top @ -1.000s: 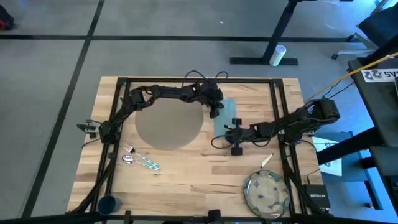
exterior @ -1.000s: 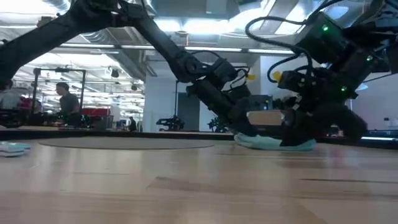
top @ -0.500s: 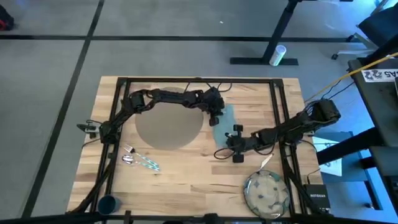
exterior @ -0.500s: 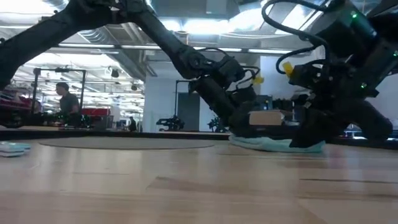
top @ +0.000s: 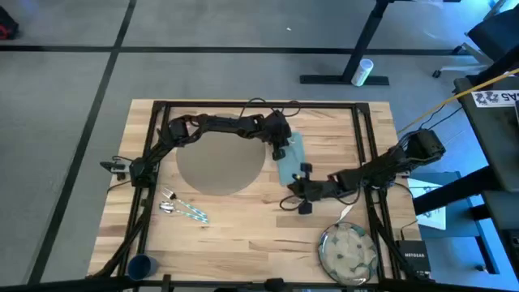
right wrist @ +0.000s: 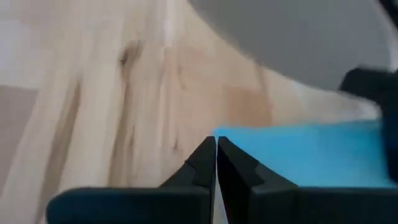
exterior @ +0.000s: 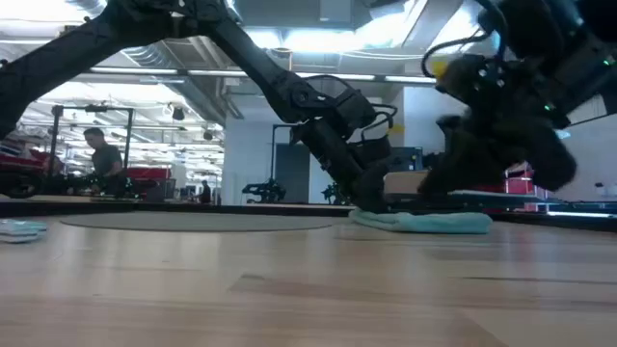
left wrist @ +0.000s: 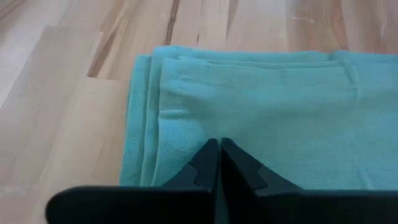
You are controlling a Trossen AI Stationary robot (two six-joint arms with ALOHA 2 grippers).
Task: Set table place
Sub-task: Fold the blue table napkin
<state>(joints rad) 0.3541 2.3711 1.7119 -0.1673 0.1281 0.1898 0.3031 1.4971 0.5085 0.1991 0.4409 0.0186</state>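
Note:
The teal napkin (top: 290,159) lies folded flat on the table (top: 243,235), just right of the round grey-brown placemat (top: 219,162). My left gripper (left wrist: 219,144) is shut, its tips on the napkin's top near the far end. My right gripper (top: 296,191) is shut and stands at the napkin's near end; in the low view it hangs a little above the cloth (exterior: 424,222). The speckled plate (top: 347,251) sits at the near right, the cutlery (top: 182,209) at the near left, and the dark-blue cup (top: 142,265) at the near-left corner. My left gripper presses its shut fingertips (left wrist: 214,155) down on the napkin's top layer (left wrist: 249,124), slanting down from the table's left. The folded napkin lies flat on the table with its stacked edges (left wrist: 143,124) showing. My right gripper's tips stand at the napkin's near edge (right wrist: 286,143); I cannot tell whether they touch it.
A single piece of cutlery (top: 347,209) lies on the wood between my right arm and the plate. The black frame's bars (top: 365,146) run along the table's sides. Bare wood lies in the middle near part of the table.
My right gripper has drawn back toward the table's near edge and risen off the napkin. The napkin still lies at much the same slant. My left gripper has stayed on its far end.

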